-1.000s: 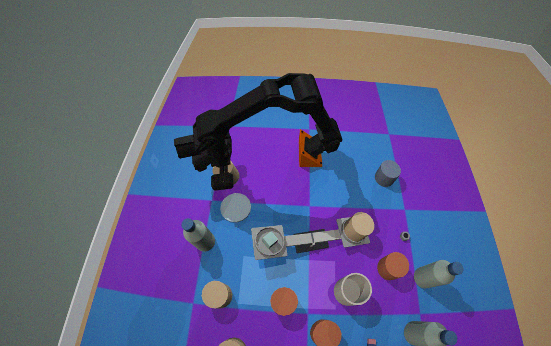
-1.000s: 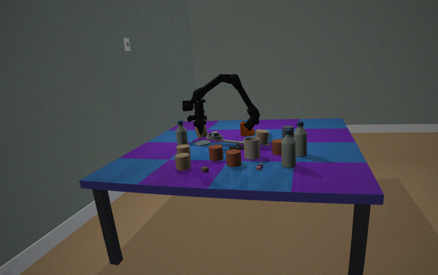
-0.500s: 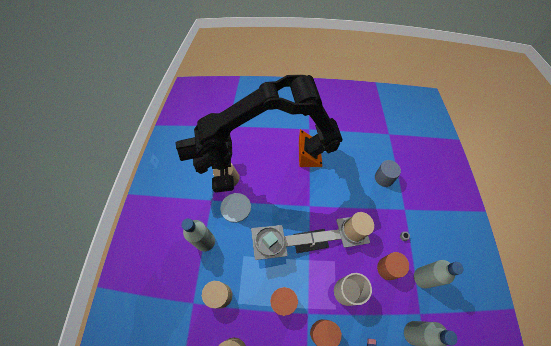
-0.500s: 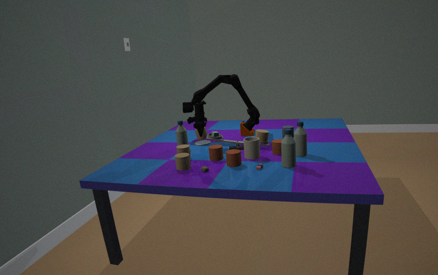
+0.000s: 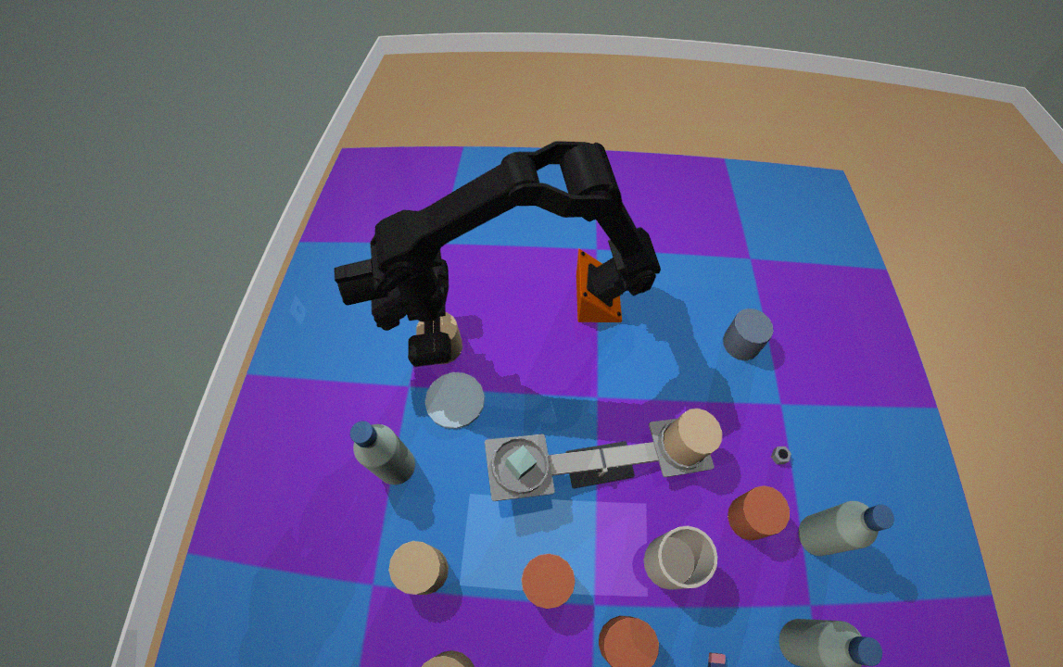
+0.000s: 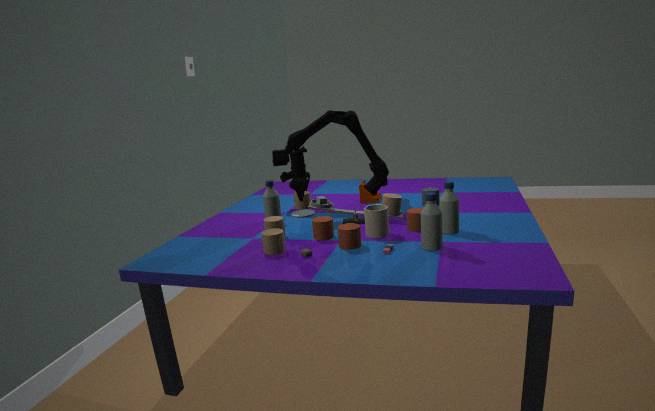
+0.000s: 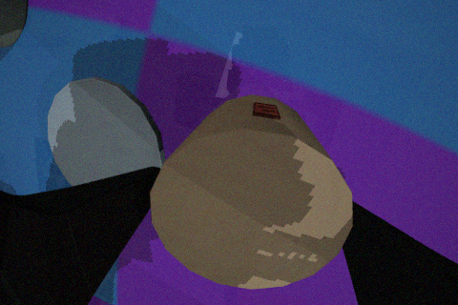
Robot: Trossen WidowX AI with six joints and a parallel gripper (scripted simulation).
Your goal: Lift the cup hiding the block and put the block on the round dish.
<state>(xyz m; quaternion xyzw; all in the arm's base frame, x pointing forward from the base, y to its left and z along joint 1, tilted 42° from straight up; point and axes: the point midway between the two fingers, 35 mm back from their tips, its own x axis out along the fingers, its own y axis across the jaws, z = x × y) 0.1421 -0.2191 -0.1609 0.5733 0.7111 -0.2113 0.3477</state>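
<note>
My gripper [image 5: 431,344] [image 6: 302,197] [image 7: 250,194] is open, its fingers on either side of the tan cup [image 5: 451,336] [image 7: 239,176], which stands on the table behind the round grey dish [image 5: 454,399] [image 6: 302,213] [image 7: 105,129]. The dish bears nothing, and no cup is above it. The pale green block [image 5: 521,460] [image 6: 321,200] lies uncovered in the left pan of the balance [image 5: 626,454] [image 6: 337,210]. The other tan cup [image 5: 694,435] [image 6: 392,203] stands on the right pan. The left end of the balance sits higher than the right.
A bottle [image 5: 385,454] [image 6: 271,201] stands left of the balance. In front are a tan cylinder [image 5: 417,568], orange cylinders [image 5: 548,580] [image 5: 759,512] and an open pale cup [image 5: 659,563] [image 6: 376,225]. More bottles [image 5: 833,529] [image 6: 431,227] are at right. A grey cylinder [image 5: 747,333] is behind right.
</note>
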